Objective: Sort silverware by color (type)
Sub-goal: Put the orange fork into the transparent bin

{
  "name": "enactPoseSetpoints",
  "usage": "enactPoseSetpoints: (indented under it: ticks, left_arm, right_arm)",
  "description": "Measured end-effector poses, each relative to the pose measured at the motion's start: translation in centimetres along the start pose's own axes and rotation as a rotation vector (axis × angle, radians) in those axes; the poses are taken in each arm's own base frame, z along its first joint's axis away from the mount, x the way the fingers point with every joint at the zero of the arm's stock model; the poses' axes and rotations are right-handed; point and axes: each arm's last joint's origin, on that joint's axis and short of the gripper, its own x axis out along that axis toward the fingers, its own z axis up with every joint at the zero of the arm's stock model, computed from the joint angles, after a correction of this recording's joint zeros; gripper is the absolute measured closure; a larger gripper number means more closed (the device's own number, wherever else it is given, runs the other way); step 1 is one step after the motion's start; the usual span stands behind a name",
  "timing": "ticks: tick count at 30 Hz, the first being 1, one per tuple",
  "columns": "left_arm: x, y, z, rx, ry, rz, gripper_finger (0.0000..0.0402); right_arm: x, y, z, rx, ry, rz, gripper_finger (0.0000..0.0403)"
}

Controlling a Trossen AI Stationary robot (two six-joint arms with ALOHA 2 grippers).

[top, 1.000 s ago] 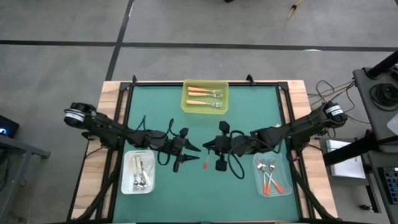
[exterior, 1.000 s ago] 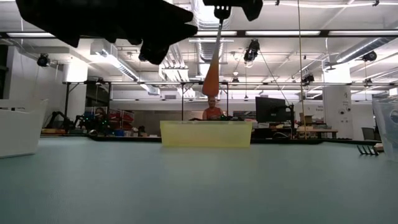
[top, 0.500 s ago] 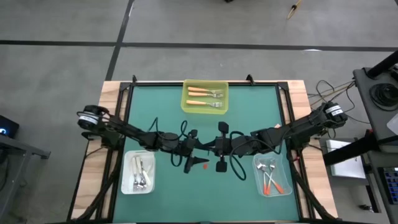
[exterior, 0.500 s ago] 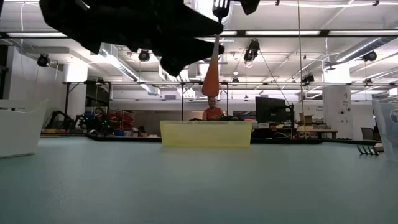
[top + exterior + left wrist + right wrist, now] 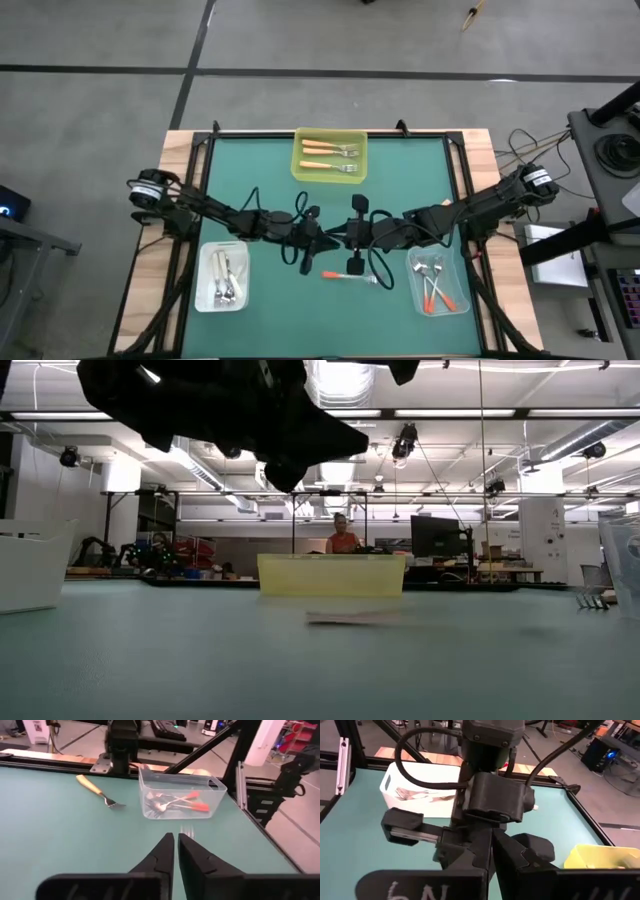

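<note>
So, the loose fork (image 5: 350, 275) w/ red-orange handle lies flat on the green worktop (image 5: 400, 180), handle twd the left arm's side, tines twd the clear bin (image 5: 437, 281). In the low view it shows as a pale flat streak (image 5: 352, 618) in front of the yellow bin (image 5: 331, 574). I'd judge it light, stiff, thin: metal tines prob slick, plastic handle likely grippier. Best hold is mid-handle, pinch across the narrow width; it sits low, so the fingers need to go near the surface.

Left claw (image 5: 318, 240) and right claw (image 5: 335, 237) overlap in the high view but don't meet at mid worktop, above the surface. Fork is just beside them on the near side, not under either, touching neither. Both claws are shut and empty per wrist views: left (image 5: 174, 851), right (image 5: 491, 851).

Rest of the silverware is already binned, save a yellow-orange-handled fork loose near the clear bin: orange handles in the yellow bin, red-orange in the clear bin, white in the white bin (image 5: 222, 277). Red-orange loose fork matches the clear bin, so it's a short carry for the right arm.
</note>
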Motion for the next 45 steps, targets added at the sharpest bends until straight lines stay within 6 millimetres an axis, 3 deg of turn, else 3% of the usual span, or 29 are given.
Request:
enactPoseSetpoints:
  ticks: [6, 14, 19, 26, 35, 41, 45]
  left_arm:
    - [-0.2, 0.2, -1.0, 0.083, 0.138, -0.033, 0.0401]
    - [-0.5, 0.3, -2.2, 0.204, 0.248, 0.075, 0.0401]
    - [-1.0, 0.4, -1.8, 0.258, 0.244, 0.134, 0.0401]
    - [-3.6, 0.3, -0.4, 0.366, 0.190, 0.127, 0.0402]
    - [-7.9, 0.5, -0.6, 0.450, 0.140, 0.122, 0.0402]
    - [-9.4, 0.4, 0.1, 0.465, -0.003, 0.129, 0.0402]
    - [-10.5, 0.2, 1.8, 0.523, -0.105, 0.141, 0.0402]
  right_arm:
    - [-0.3, -0.3, -0.1, 0.125, 0.020, -0.074, 0.0394]
    - [-0.6, 0.1, -2.0, 0.607, 0.203, -0.047, 0.0394]
    - [0.2, 1.1, -3.1, 0.947, 0.288, -0.045, 0.0394]
    - [1.5, 2.8, -4.5, 1.175, 0.434, -0.105, 0.0394]
    - [2.9, 4.3, -4.0, 1.269, 0.822, -0.272, 0.0394]
    - [4.3, 5.2, -3.7, 0.906, 0.973, -0.125, 0.0394]
    - [6.3, 5.3, -4.6, 0.850, 0.993, -0.138, 0.0394]
